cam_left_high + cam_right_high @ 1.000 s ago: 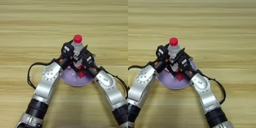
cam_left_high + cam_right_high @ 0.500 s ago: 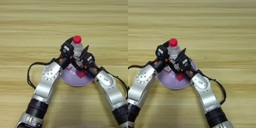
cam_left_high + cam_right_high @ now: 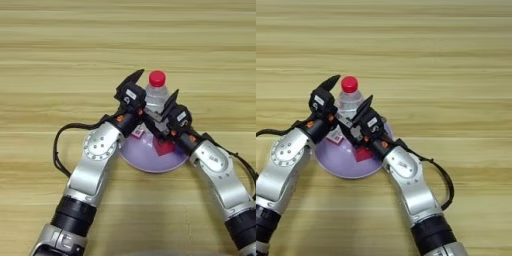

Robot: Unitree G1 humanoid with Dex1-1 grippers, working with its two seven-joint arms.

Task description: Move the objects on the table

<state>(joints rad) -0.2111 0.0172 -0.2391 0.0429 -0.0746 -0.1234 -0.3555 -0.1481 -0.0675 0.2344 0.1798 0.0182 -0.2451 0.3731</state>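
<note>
1. Both arms are reaching in over the lilac plate (image 3: 150, 162), and the two grippers are crowding the clear bottle (image 3: 156, 95), which is held up in the air over the plate with its red cap (image 3: 349, 84) showing above them.
2. The left gripper (image 3: 134, 90) is sitting just left of the bottle, one black finger pointing up and away; whether its fingers are actually touching or pinching the bottle I cannot tell.
3. The right gripper (image 3: 167, 107) is sitting just right of the bottle and a little nearer the robot — its fingers are part shut, but whether they have firm hold of the bottle, I cannot tell either.
4. The small red cube (image 3: 163, 146) is lying on the plate just below the right gripper, and the white box with red print (image 3: 334, 135) is peeking out beneath the left gripper's wrist.
5. To do this step well, I judge that only one gripper should be closing on the bottle, squarely on its body below the cap, while the other is backing off — two wrists this close are risking a knock that jars it loose.
6. The table (image 3: 60, 60) is offering open wood beyond the bottle and to either side of both grippers; the plate rim nearest the robot is the one edge to lift clear of.
</note>
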